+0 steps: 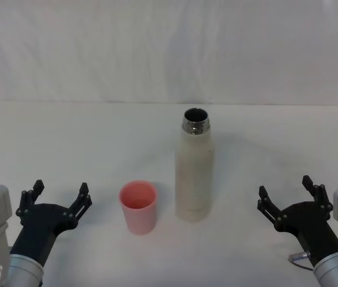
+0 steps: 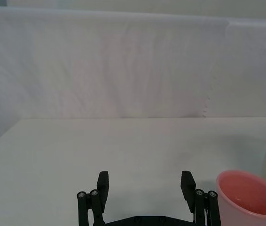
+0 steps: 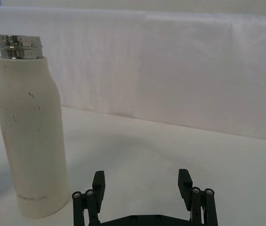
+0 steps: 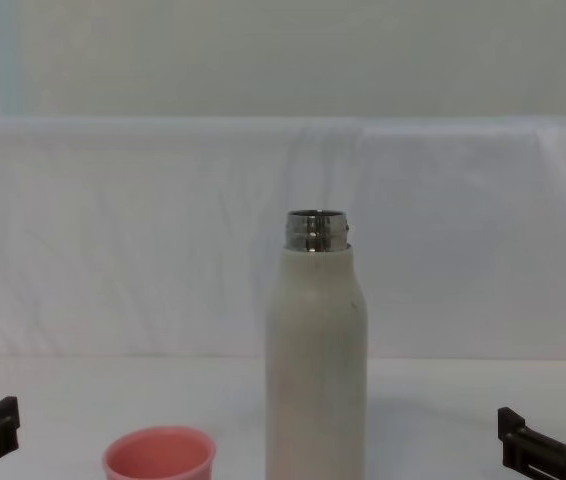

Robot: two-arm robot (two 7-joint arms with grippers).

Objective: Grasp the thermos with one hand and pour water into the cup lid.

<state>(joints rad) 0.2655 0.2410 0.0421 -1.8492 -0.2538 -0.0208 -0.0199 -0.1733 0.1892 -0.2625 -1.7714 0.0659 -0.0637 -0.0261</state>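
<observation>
White table (image 1: 67, 128): thermos (image 1: 194, 173) and cup lid (image 1: 138, 207) are set upright mid-table. Left claw (image 1: 60, 198) and right claw (image 1: 288, 200) are held wide at the near edge; the thermos is best gripped mid-body.

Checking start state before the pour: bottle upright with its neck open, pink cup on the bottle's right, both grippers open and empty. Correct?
One error: the pink cup stands on the left of the bottle, not its right, as the head view shows. The rest holds: the bottle is upright with its neck open, and the left gripper and right gripper are open and empty.
</observation>
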